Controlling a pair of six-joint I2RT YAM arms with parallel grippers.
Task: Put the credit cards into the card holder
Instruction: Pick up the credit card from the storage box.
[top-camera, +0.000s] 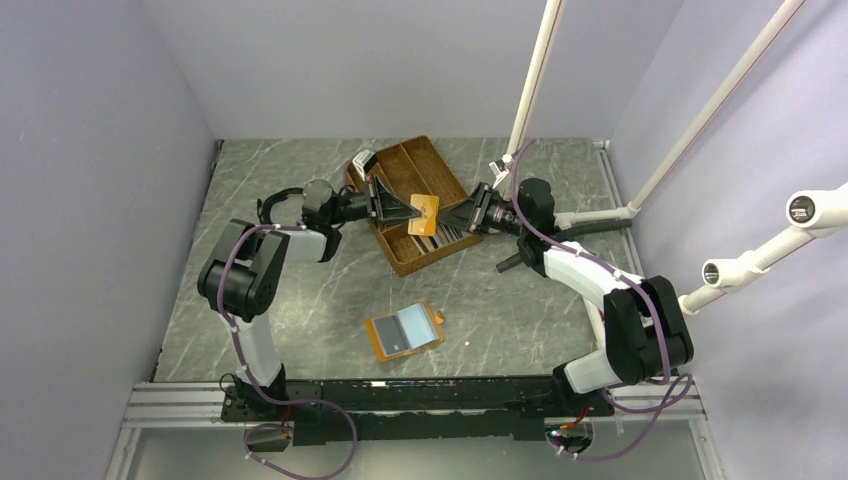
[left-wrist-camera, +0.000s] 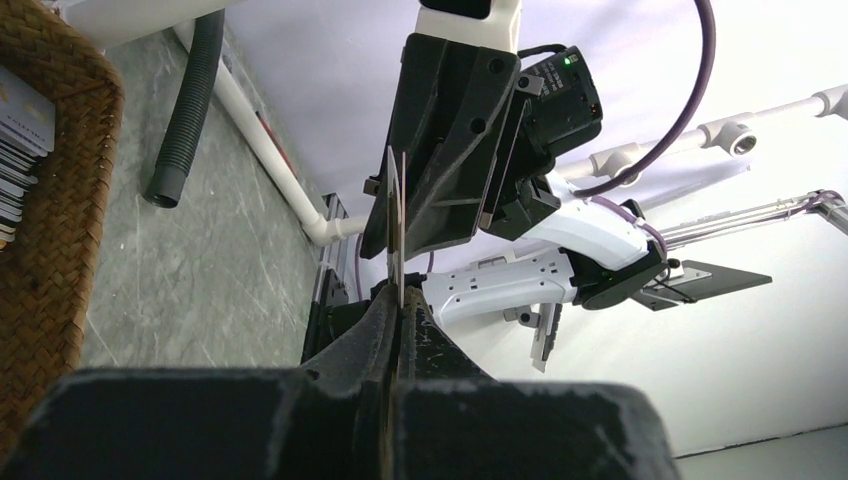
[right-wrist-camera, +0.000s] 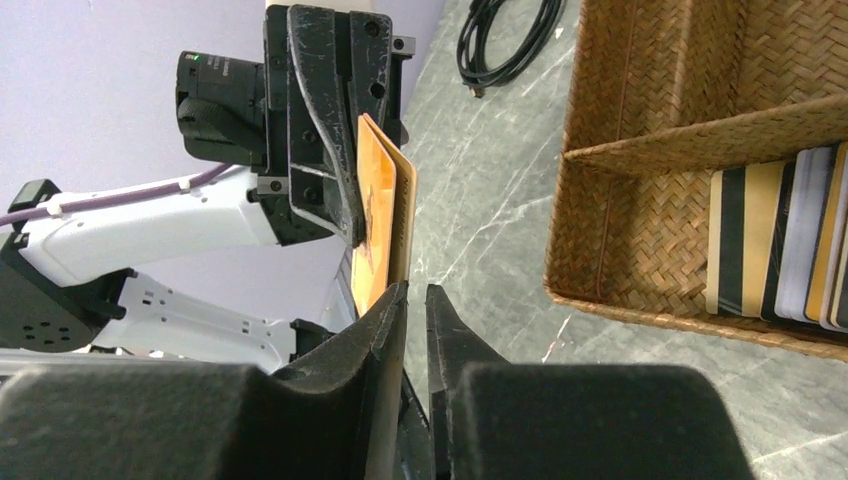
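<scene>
The left hand (left-wrist-camera: 398, 295) clenches a thin orange plastic card (right-wrist-camera: 378, 215); right hand (right-wrist-camera: 415, 295) at its edge, grip unclear. Early release could drop it into the brown wicker tray (right-wrist-camera: 640, 150).

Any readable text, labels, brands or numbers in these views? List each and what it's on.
No text can be read in any view.
Orange card, held up: nothing legible on its face.
Stacked cards in the wicker tray: any print is too small to read.
Card holder: no lettering visible.
</scene>
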